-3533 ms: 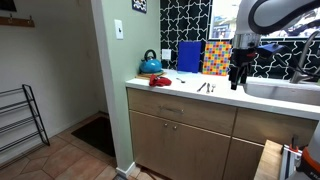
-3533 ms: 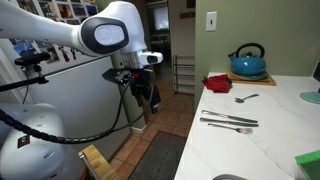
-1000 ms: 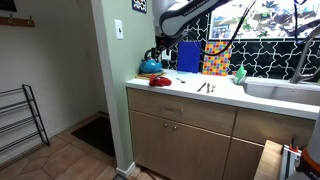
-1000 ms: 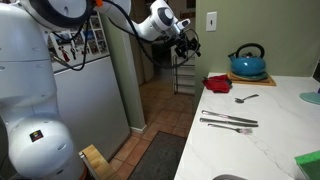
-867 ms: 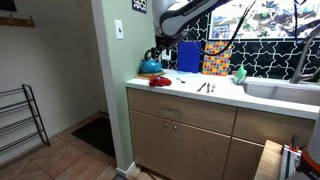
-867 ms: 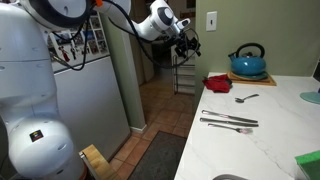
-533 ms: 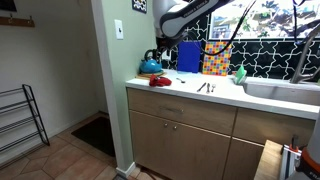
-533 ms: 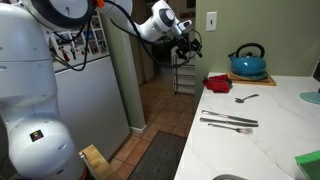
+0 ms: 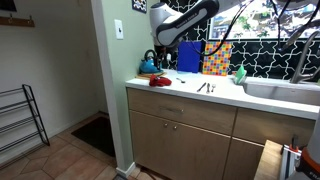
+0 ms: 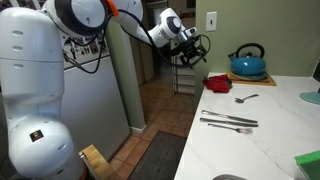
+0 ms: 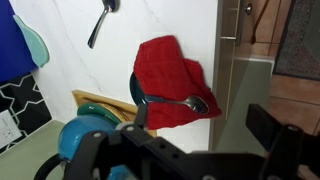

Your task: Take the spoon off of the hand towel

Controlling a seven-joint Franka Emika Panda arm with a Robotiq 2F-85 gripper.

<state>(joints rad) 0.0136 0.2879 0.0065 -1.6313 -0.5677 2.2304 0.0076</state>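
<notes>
A red hand towel (image 11: 168, 68) lies crumpled at the counter's end, beside the wall edge. A metal spoon (image 11: 180, 104) lies across its near side, bowl toward the counter edge. My gripper (image 11: 202, 118) hovers above the towel's edge with jaws wide apart and nothing between them. In both exterior views the gripper (image 9: 157, 56) (image 10: 197, 46) hangs in the air near the towel (image 9: 160, 80) (image 10: 217, 83). The spoon on the towel is too small to make out there.
A blue kettle (image 10: 248, 62) on a wooden trivet stands right behind the towel. A second spoon (image 10: 246, 99) and other cutlery (image 10: 228, 121) lie on the white counter (image 10: 280, 125). A wall corner (image 9: 112, 80) borders the counter's end. A blue board (image 9: 189, 56) leans at the back.
Since 3.5 s ago the arm has swung from the sink side to the towel end of the counter. In the last second the gripper crept slightly closer to the towel.
</notes>
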